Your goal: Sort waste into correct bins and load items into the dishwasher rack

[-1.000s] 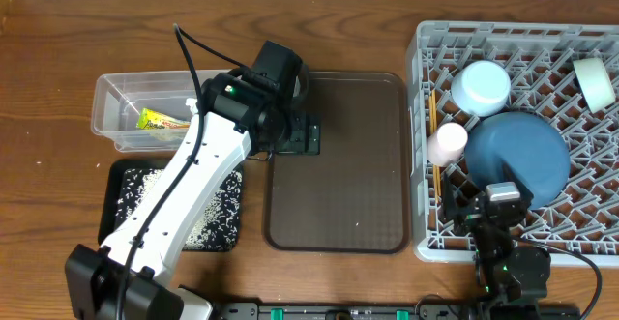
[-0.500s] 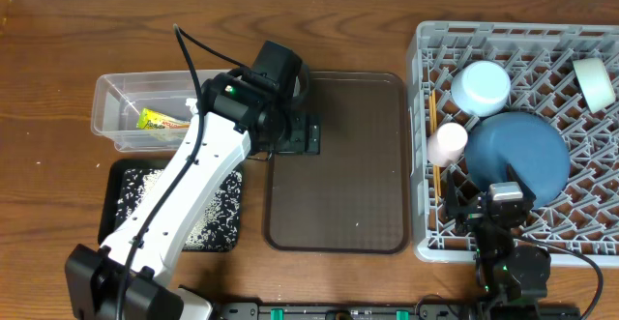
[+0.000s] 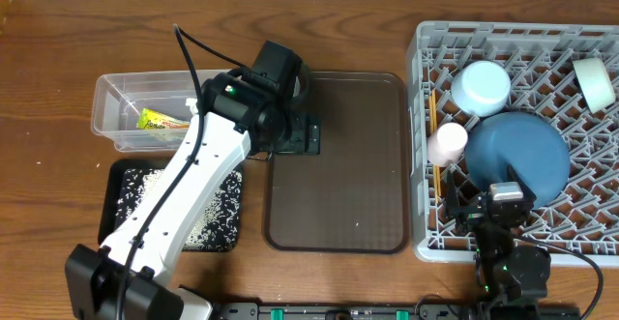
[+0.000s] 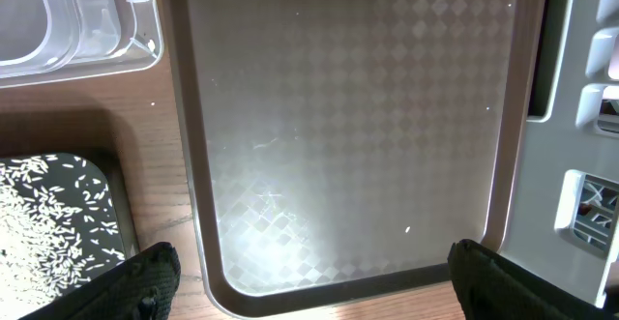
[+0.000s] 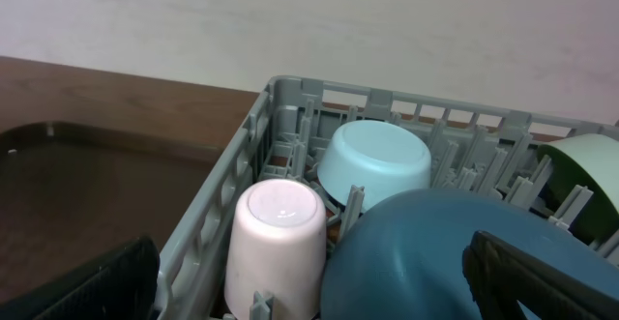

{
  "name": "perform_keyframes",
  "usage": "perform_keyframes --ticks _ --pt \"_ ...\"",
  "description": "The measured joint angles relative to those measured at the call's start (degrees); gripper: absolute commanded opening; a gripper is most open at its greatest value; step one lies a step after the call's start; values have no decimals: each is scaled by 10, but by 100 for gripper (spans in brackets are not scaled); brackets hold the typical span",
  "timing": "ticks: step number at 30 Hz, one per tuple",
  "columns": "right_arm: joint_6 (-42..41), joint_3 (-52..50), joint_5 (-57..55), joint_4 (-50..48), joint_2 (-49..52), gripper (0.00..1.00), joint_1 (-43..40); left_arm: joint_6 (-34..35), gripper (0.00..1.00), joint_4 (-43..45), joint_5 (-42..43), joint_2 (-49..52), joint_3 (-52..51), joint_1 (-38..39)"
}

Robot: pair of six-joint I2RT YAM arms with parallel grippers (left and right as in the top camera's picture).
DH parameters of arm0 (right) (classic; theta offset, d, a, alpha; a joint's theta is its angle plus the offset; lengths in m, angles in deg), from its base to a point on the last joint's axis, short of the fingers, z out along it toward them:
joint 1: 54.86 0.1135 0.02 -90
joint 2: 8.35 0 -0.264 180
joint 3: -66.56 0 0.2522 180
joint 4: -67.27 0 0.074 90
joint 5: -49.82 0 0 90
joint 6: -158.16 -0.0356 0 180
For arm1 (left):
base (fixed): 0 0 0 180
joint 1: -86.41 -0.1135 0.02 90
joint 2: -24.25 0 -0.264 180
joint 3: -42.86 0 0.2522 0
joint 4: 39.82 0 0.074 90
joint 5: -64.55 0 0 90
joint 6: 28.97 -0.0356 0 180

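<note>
Nothing moved; pink cup beyond right jaws.

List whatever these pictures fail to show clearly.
- Clear tub: overhead, the left arm covers its right end.
- Black tray: overhead, the same arm crosses it.
- Green bowl: right wrist view, cut off by the right edge.
- Chopsticks: overhead, thin slivers, partly covered by the pink cup.

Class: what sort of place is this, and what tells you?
Probably a robot test bench staged as a dish-clearing station: a wooden table carries a grey plastic pegged dishwasher rack holding a dark blue upturned bowl, a flat brown serving tray, and a white robot arm.
</note>
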Motion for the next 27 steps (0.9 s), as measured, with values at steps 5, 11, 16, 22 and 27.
perform_keyframes --ticks 5,11,16,22,27 --pt "0 0 0 0 0 99 0 0 92 0 0 0 0 0" --pt "0 0 0 0 0 99 0 0 92 0 0 0 0 0" --pt "0 0 0 0 0 99 0 -2 92 -4 -2 0 0 0" --pt "0 0 0 0 0 99 0 -10 92 -20 -14 -14 -13 0" --pt "0 0 0 0 -1 99 0 -12 92 0 -19 -77 -91 0"
